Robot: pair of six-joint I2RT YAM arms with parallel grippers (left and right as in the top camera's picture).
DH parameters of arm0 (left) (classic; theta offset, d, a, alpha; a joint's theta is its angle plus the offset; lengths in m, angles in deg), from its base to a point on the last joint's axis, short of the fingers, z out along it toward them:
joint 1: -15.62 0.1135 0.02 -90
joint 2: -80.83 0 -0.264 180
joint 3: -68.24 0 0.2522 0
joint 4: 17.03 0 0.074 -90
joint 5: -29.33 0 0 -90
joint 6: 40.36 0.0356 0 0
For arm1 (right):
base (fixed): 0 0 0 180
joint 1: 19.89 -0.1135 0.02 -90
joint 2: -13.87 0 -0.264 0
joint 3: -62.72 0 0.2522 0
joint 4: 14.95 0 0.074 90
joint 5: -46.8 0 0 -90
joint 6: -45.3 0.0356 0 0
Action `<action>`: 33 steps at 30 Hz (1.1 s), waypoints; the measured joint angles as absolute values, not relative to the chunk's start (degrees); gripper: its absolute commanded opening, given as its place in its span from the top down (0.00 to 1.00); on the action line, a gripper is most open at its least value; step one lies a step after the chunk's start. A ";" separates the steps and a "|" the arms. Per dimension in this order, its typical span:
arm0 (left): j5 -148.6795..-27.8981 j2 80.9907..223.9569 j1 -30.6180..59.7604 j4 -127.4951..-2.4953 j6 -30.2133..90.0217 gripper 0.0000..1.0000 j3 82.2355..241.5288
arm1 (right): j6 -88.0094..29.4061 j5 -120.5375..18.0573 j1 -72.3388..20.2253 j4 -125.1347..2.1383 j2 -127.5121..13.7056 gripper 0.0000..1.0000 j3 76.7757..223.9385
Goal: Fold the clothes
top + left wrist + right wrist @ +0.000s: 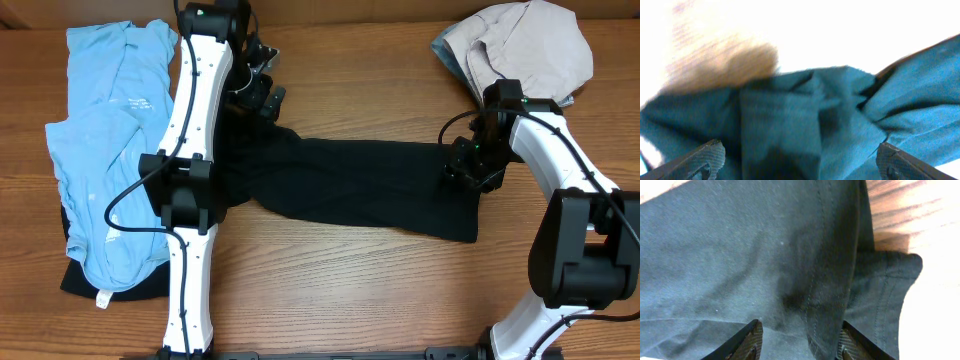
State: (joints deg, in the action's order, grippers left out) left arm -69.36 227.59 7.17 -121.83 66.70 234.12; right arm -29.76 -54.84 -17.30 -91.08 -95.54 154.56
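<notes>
Wrist views: left claw [800,150] spread wide, right claw [800,330] half open, plain black fabric shirt [360,185] beneath each, ungripped. Overhead: claw openings unreadable.

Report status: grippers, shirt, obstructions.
Left gripper open over bunched end. Right gripper open over opposite end. Black shirt laid as a long strip on table. Light blue shirt, beige bundle off to sides.

White arm links [188,290], black joint housings [185,195], thin black cables [125,200], tiny screws [192,95]; dark ribbed fingers [751,342].
</notes>
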 measured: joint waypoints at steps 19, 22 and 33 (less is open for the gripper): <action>-69.10 227.67 5.58 -114.53 75.42 0.78 222.91 | -29.76 -54.99 -17.30 -89.31 -95.54 0.49 154.56; -69.01 227.67 5.58 -114.40 75.29 0.90 222.91 | -29.74 -55.01 -17.30 -89.27 -95.54 0.49 154.56; -65.75 228.52 5.58 -115.01 68.65 0.96 228.24 | -29.76 -55.01 -17.32 -88.22 -95.54 0.50 154.56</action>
